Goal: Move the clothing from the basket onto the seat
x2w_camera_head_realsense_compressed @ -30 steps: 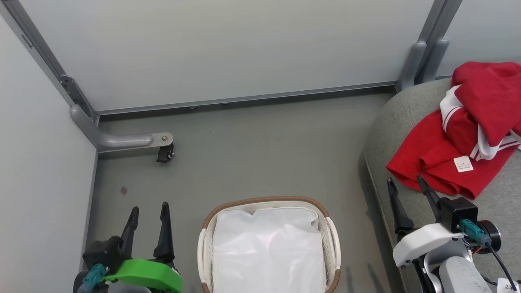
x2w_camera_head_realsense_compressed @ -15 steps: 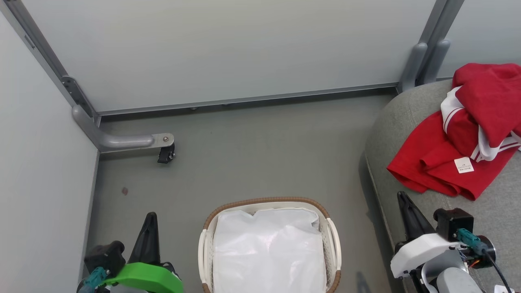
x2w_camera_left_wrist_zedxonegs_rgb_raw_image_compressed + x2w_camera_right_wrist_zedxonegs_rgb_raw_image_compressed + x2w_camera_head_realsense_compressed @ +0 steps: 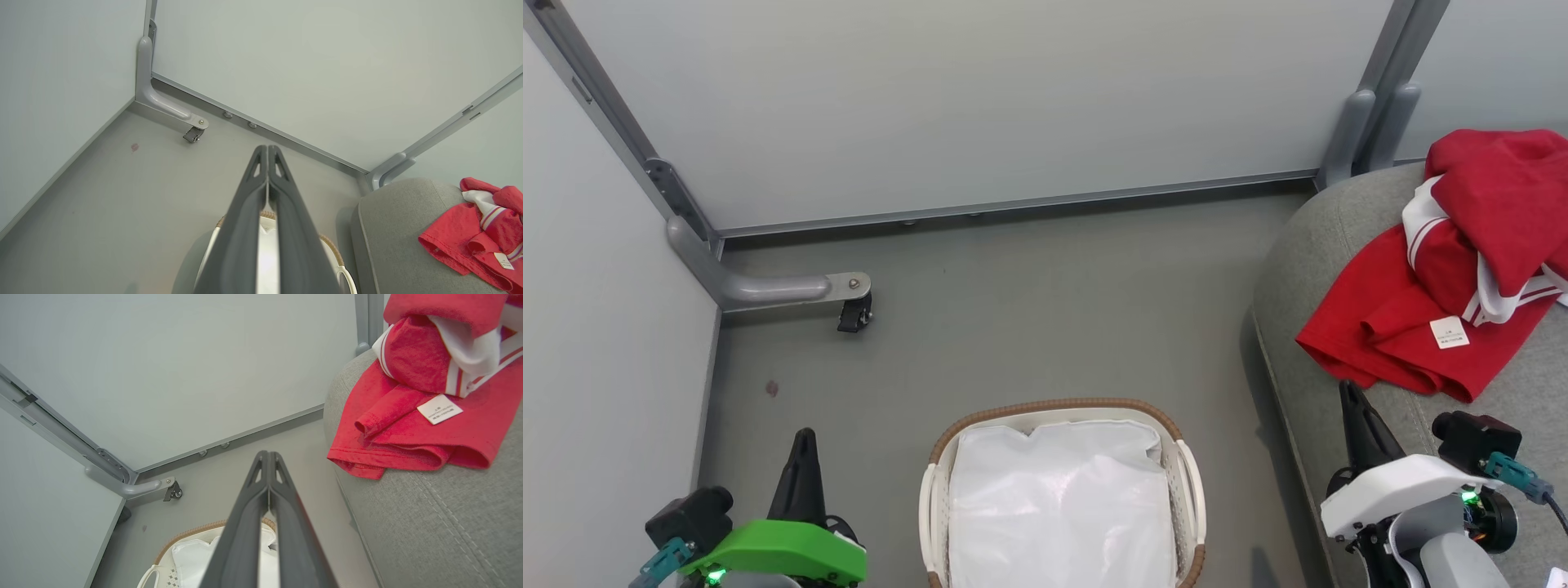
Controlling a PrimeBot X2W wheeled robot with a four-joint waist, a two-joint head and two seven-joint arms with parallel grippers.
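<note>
Tips meet on left end effector [image 3: 805, 441] and right end effector [image 3: 1348, 394], both empty; clothing [image 3: 1388, 314] lies on seat [image 3: 1311, 245]; basket [image 3: 1054, 404] on grey floor [image 3: 1029, 310].

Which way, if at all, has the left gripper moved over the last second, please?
Yes. The left gripper has drawn back toward the lower left, away from the basket, and has shut.

The basket [image 3: 1054, 404] stands on the floor [image 3: 1029, 310], near and central, with the liner [image 3: 1062, 506] in it. The seat [image 3: 1298, 261] lies to its right, the clothing [image 3: 1388, 327] heaped on it. A caster [image 3: 854, 312] sits far left.
</note>
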